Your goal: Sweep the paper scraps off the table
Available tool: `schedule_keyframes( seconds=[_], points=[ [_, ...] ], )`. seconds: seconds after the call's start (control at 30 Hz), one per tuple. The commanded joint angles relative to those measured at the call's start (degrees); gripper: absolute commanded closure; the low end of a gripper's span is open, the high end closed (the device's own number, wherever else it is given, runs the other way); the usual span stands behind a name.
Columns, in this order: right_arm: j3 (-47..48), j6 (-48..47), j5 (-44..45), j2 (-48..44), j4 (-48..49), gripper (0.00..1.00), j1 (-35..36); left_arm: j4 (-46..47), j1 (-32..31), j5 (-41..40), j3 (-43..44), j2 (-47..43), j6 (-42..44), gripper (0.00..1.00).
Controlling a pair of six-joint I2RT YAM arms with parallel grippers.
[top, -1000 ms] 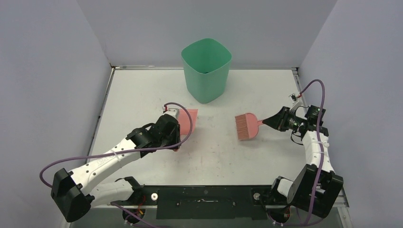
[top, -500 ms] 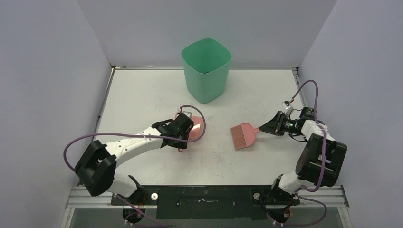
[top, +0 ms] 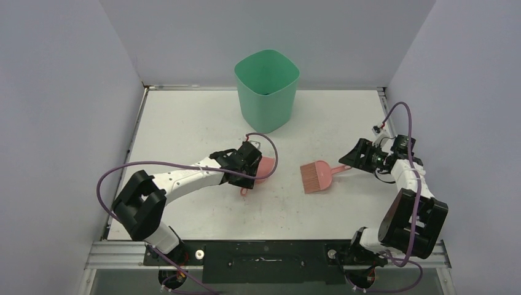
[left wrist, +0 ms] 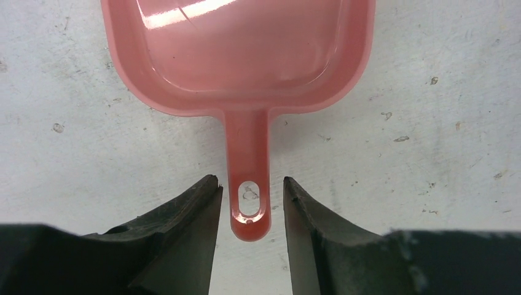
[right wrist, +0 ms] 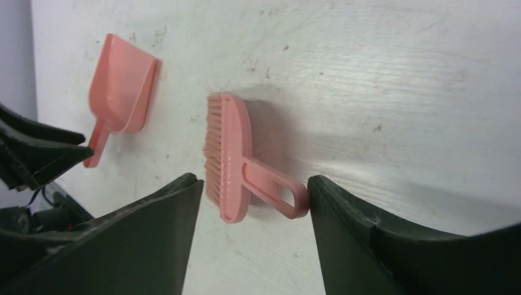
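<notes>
While both jaws stand released astride dustpan [left wrist: 239,55] and brush [right wrist: 227,160] handles, the bin's [top: 266,107] contents are hidden.

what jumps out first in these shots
The tall green bin at the far middle of the white table stands out most. Nearer, a pink dustpan lies by the left end effector and a pink brush by the right end effector, both with jaws open around the handles.
</notes>
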Motion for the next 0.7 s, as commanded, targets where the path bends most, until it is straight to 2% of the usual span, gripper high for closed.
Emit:
schedule_keyframes(
  seconds=[0.0, 0.1, 0.27, 0.37, 0.47, 0.57, 0.67],
  points=[
    [-0.4, 0.4, 8.6, -3.7, 4.1, 0.31, 0.0, -1.7, -0.1, -0.2, 3.4, -2.8, 1.5, 0.6],
    [-0.6, 0.4, 14.5, -6.2, 5.1, 0.17, 0.0, -4.0, -0.2, -0.3, 4.4, -4.5, 2.1, 0.59],
    [-1.0, 2.6, 23.4, -10.2, 7.1, 0.06, 0.0, -7.6, 0.0, -2.9, 5.7, -10.4, 5.8, 0.56],
    [-1.0, 4.8, 26.8, -11.9, 8.0, 0.01, 0.2, -9.4, 0.8, -2.5, 6.0, -14.3, 10.4, 0.47],
    [-1.4, 7.1, 28.6, -14.1, 9.3, 0.07, 1.3, -8.5, 3.2, -4.4, 3.8, -19.0, 12.9, 0.35],
    [-2.1, 9.2, 31.6, -16.9, 10.8, 0.1, 4.7, -4.4, 6.0, -5.0, -0.8, -24.6, 14.9, 0.18],
    [-3.4, 9.8, 34.1, -20.5, 12.9, 0.1, 9.7, 1.6, 8.9, -6.3, -6.8, -31.2, 15.0, 0.11]
  ],
)
